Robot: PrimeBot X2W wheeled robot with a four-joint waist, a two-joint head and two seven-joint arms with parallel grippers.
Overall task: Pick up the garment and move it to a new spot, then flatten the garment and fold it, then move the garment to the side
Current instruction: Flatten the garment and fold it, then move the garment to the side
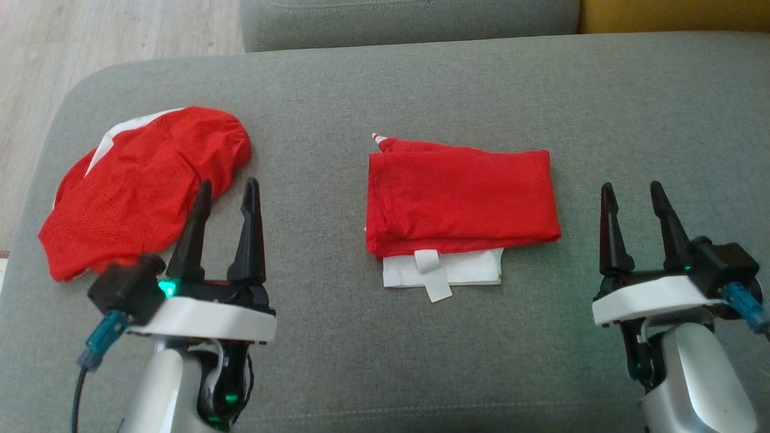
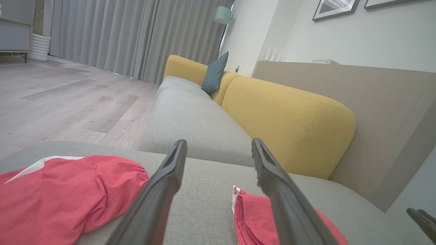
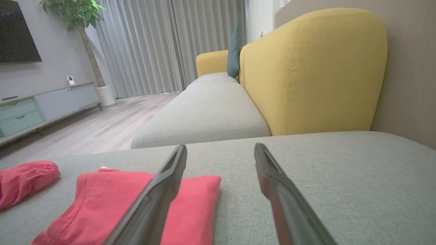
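Holding left claw (image 1: 228, 182) and right claw (image 1: 631, 186) wide open, empty, above grey fabric sofa cushion (image 1: 385, 361). Facing folded red-and-white cloth garment (image 1: 460, 201) lying between them. Probably beginning the move aside, needing a grip on both ends.

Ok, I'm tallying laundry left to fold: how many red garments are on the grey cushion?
2. A crumpled red garment lies at the left of the cushion; a folded red garment lies in the middle. None seems hidden.

Home, living rm: grey sofa (image 3: 211, 112) w/ yellow backrest (image 3: 313, 71), teal cushion (image 2: 214, 73), floor-length curtains (image 3: 143, 47), wall TV (image 3: 17, 34), potted plant (image 3: 76, 10), framed pics (image 2: 335, 8), wood floor (image 2: 68, 95).
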